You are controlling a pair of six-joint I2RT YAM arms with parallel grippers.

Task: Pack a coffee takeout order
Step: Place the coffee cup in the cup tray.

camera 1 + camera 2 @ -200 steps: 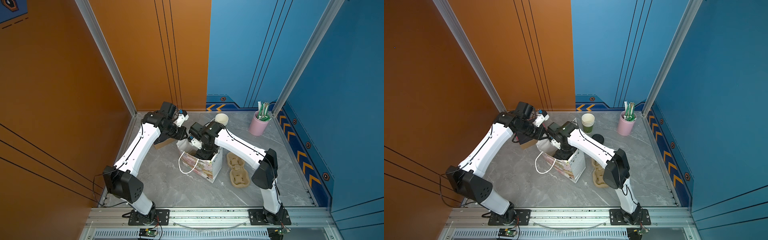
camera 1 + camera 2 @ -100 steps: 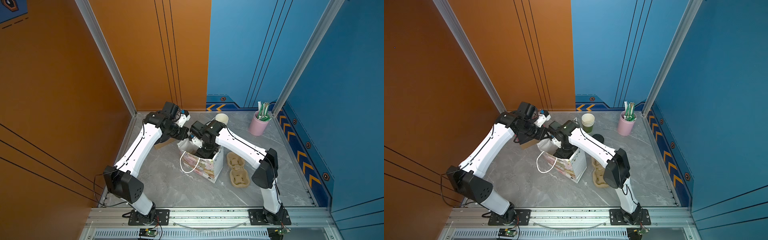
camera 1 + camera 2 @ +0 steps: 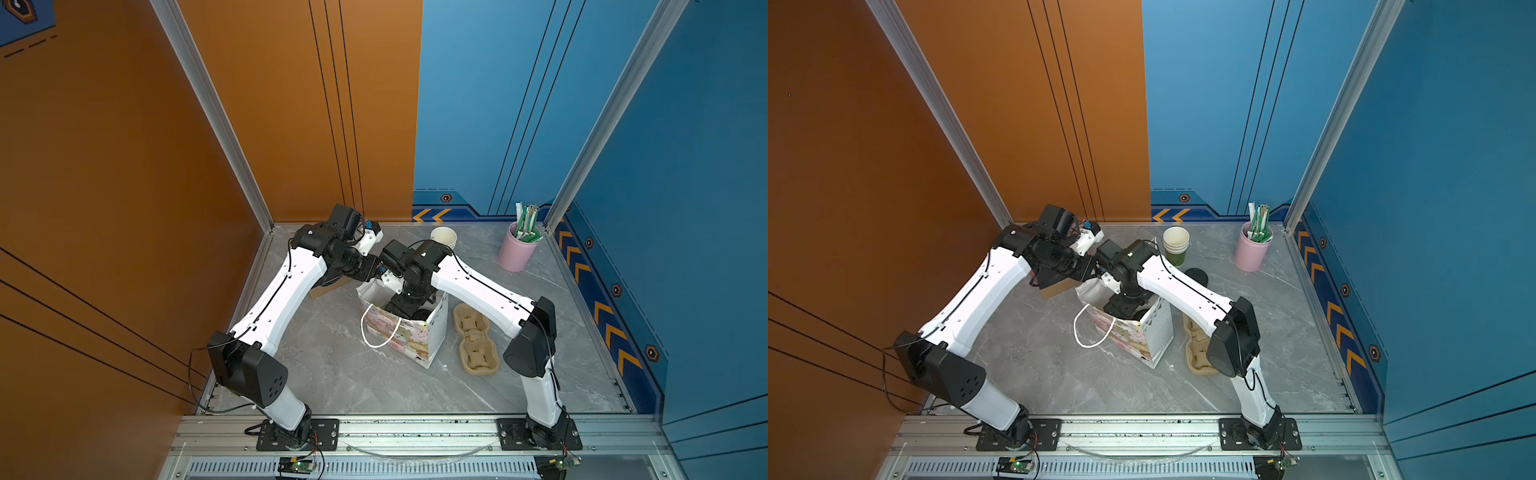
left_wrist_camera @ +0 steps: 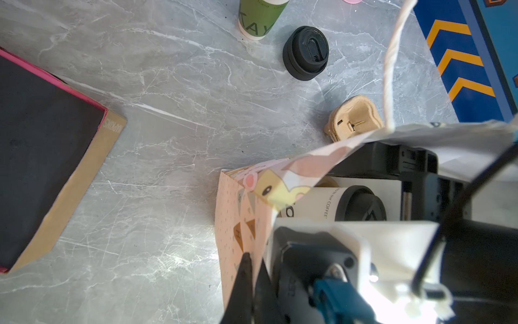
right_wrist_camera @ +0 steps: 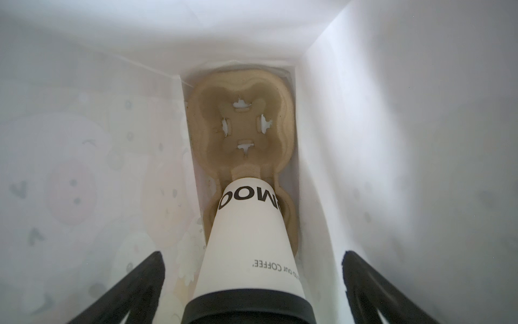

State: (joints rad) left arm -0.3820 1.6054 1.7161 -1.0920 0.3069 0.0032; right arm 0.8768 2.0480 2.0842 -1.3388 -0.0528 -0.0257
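The whitish paper cup (image 5: 246, 238) with its black lid (image 5: 246, 308) stands in a brown pulp carrier (image 5: 241, 120) at the bottom of the patterned paper bag (image 3: 407, 336). My right gripper (image 5: 252, 255) reaches down into the bag, open, its fingers (image 5: 140, 280) apart on either side of the cup and not touching it. My left gripper (image 4: 253, 261) is shut on the bag's (image 4: 238, 210) upper edge at the far side. A flat black thing with pink edges lies on top of the napkin box. White-wrapped straws (image 3: 519, 212) stand in the pink holder (image 3: 517, 249).
A stack of lidless cups (image 3: 1176, 245) with a green bottom cup stands at the back, with a loose black lid (image 3: 1196, 276) beside it. Spare pulp carriers (image 3: 473, 336) lie right of the bag. The napkin box (image 3: 328, 289) sits under the left arm. Walls enclose three sides.
The left gripper has closed fully on the bag's edge. The right gripper has stayed open inside the bag.
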